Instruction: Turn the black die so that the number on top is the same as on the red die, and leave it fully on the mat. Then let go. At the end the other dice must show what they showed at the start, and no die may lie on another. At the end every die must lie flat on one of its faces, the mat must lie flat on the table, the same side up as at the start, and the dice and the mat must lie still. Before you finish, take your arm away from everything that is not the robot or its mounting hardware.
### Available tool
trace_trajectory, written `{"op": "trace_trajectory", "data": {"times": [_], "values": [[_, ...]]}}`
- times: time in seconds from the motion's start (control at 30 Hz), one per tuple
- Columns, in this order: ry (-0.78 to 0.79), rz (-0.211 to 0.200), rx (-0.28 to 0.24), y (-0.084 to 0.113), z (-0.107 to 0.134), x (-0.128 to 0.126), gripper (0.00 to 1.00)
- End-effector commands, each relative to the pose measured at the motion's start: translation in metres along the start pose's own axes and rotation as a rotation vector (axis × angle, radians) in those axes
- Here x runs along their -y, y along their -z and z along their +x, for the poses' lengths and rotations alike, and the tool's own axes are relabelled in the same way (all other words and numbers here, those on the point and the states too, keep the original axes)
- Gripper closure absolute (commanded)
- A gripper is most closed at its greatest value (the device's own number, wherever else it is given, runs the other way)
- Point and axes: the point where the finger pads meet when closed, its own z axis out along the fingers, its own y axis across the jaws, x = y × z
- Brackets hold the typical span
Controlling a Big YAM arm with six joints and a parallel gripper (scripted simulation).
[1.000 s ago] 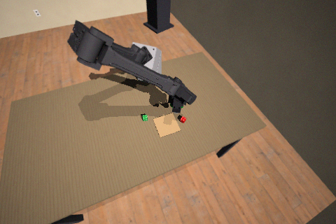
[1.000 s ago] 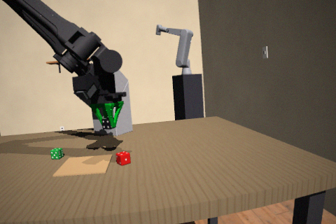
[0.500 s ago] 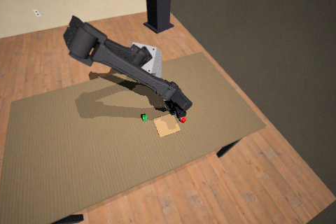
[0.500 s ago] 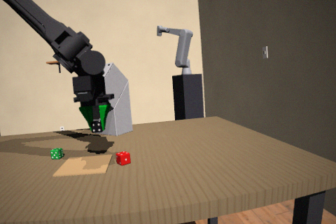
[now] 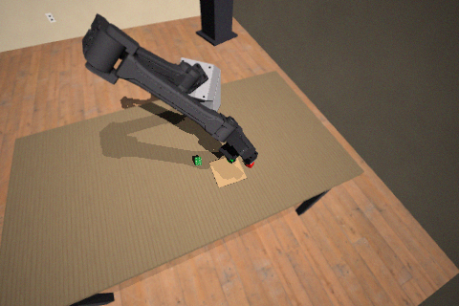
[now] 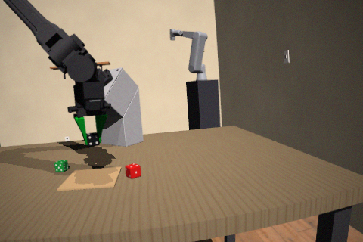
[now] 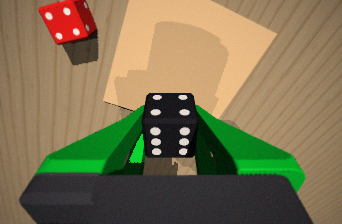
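Note:
My gripper (image 6: 92, 141) (image 7: 170, 113) with green fingers is shut on the black die (image 6: 93, 139) (image 7: 170, 124) and holds it in the air above the far edge of the tan mat (image 5: 229, 176) (image 6: 90, 178) (image 7: 192, 55). In the wrist view the black die shows four pips on its far face and six on the face toward the camera. The red die (image 5: 250, 164) (image 6: 133, 170) (image 7: 68, 20) lies on the table just beside the mat, apart from it. The green die (image 5: 197, 161) (image 6: 61, 165) lies on the table on the mat's other side.
The grey robot base (image 5: 207, 86) (image 6: 124, 107) stands at the back of the table (image 5: 128, 215). A second grey arm on a black pedestal (image 6: 203, 102) stands behind the table. The table's right edge lies well past the dice.

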Motion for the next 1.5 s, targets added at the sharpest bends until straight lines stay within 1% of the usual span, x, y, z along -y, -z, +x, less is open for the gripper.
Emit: {"op": "trace_trajectory", "data": {"times": [0.0, 0.27, 0.33, 0.4, 0.47, 0.5, 0.57, 0.63, 0.67, 0.73, 0.83, 0.87, 0.93, 0.97, 1.07, 1.13, 1.2, 1.27, 1.3, 1.37, 1.47], "values": [[0.153, 0.003, 0.032, 0.004, -0.013, 0.018, 0.74], [0.192, 0.002, 0.027, 0.002, -0.013, 0.020, 0.74], [0.186, 0.004, 0.035, 0.003, -0.013, 0.020, 0.74], [0.194, -0.001, 0.038, 0.002, -0.005, 0.017, 0.74], [0.193, -0.005, 0.068, 0.002, -0.005, 0.016, 0.74], [0.193, -0.007, 0.091, 0.002, -0.005, 0.016, 0.74], [0.194, -0.010, 0.155, 0.003, -0.005, 0.017, 0.74], [0.194, -0.010, 0.155, 0.003, -0.005, 0.017, 0.74], [0.194, -0.015, 0.195, 0.002, -0.005, 0.017, 0.74], [0.195, -0.020, 0.293, 0.003, -0.005, 0.017, 0.74], [0.194, -0.036, 0.471, 0.004, -0.006, 0.018, 0.74], [0.207, -0.057, 0.514, -0.002, -0.001, 0.010, 0.74], [0.204, -0.069, 0.635, -0.002, -0.001, 0.010, 0.74], [0.204, -0.069, 0.640, -0.002, -0.001, 0.010, 0.74], [0.203, -0.088, 0.804, 0.000, 0.002, 0.009, 0.74], [0.199, -0.102, 0.891, 0.000, 0.004, 0.008, 0.74], [0.199, -0.102, 0.891, 0.000, 0.004, 0.008, 0.74], [0.195, -0.093, 0.977, 0.001, -0.004, 0.014, 0.74], [0.193, -0.095, 1.007, 0.001, -0.006, 0.015, 0.74], [0.173, -0.110, 1.049, 0.001, -0.005, 0.014, 0.74], [0.174, -0.119, 1.077, 0.002, -0.002, 0.012, 0.74]]}}
